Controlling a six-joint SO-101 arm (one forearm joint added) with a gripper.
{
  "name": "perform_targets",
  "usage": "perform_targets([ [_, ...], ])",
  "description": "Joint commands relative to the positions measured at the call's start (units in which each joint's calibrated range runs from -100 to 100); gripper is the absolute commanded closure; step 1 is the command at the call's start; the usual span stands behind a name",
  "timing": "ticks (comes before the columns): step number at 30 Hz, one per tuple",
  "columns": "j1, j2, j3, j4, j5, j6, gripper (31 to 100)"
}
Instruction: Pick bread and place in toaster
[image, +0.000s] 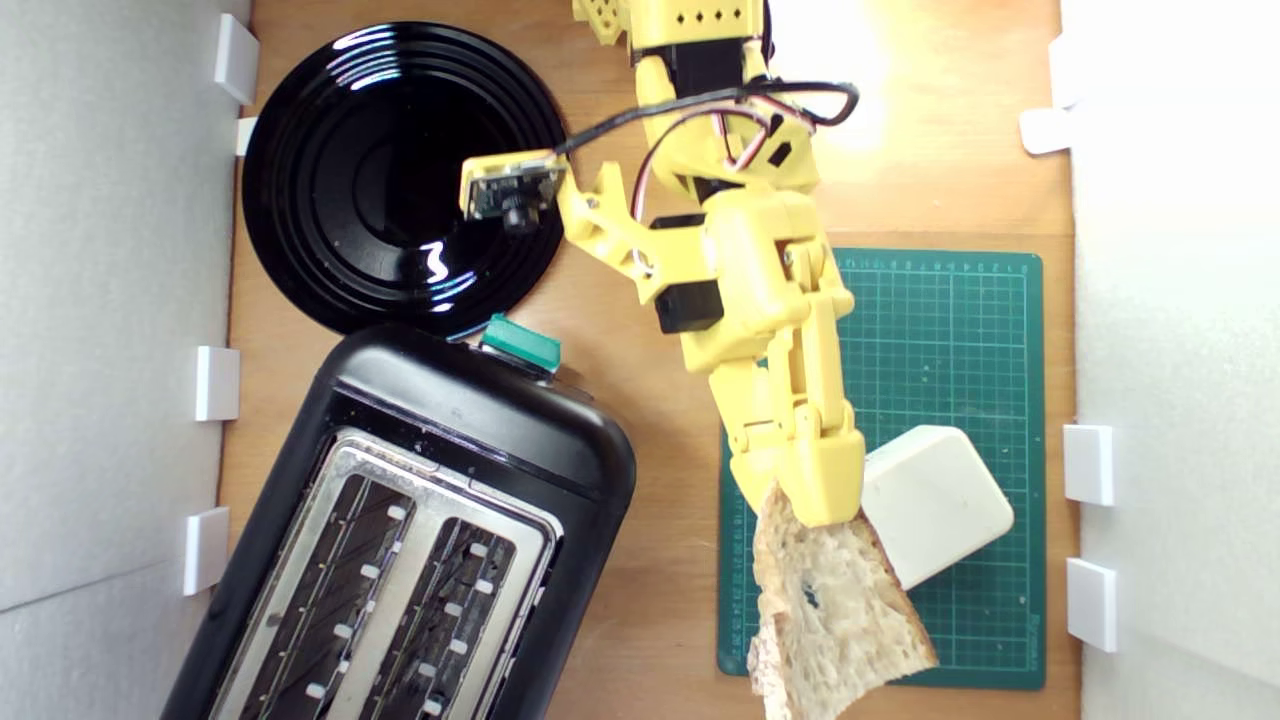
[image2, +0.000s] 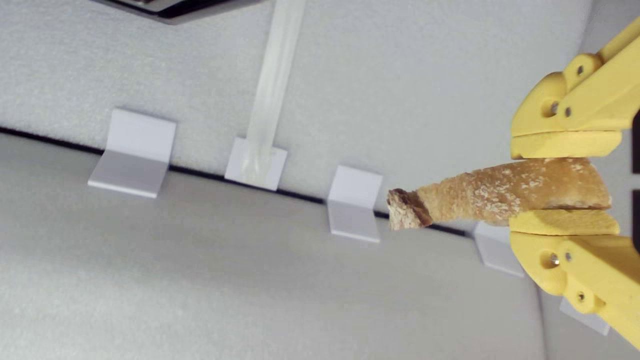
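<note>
Pincer (image: 812, 505) is clamping the bread (image: 835, 620) by its crust end; the wrist view is showing both jaws pressing the crust (image2: 505, 195) from opposite sides. Bread is hanging off the pincer tip above the green mat (image: 940, 330), near the desk's front edge, long axis running on from the fingers. It looks lifted clear, though contact with the mat can't be ruled out. Cream block (image: 935, 500) is sitting just beside the pincer on the mat. Toaster (image: 420, 530) is lying toward the exterior view's left of the bread, well apart, slots (image: 400, 590) angled diagonally across the desk. My read: the next move is needing a carry over that way plus a wrist rotation so the slice's long axis is lining up with a slot.
</note>
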Motion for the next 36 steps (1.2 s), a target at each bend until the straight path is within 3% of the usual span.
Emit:
perform_targets([
  [1, 0.65, -10.88, -2.32, 0.41, 2.70, 3.16, 80.2],
  [9, 0.73, -17.28, -4.96, -0.31, 5.34, 8.34, 80.2],
  [20, 2.98, -16.70, -28.74, -0.22, 32.73, 12.95, 80.2],
  [31, 7.50, -11.71, -51.80, -0.22, 62.68, 24.56, 80.2],
  [36, 10.24, -9.88, -56.25, -0.22, 69.85, 30.37, 80.2],
])
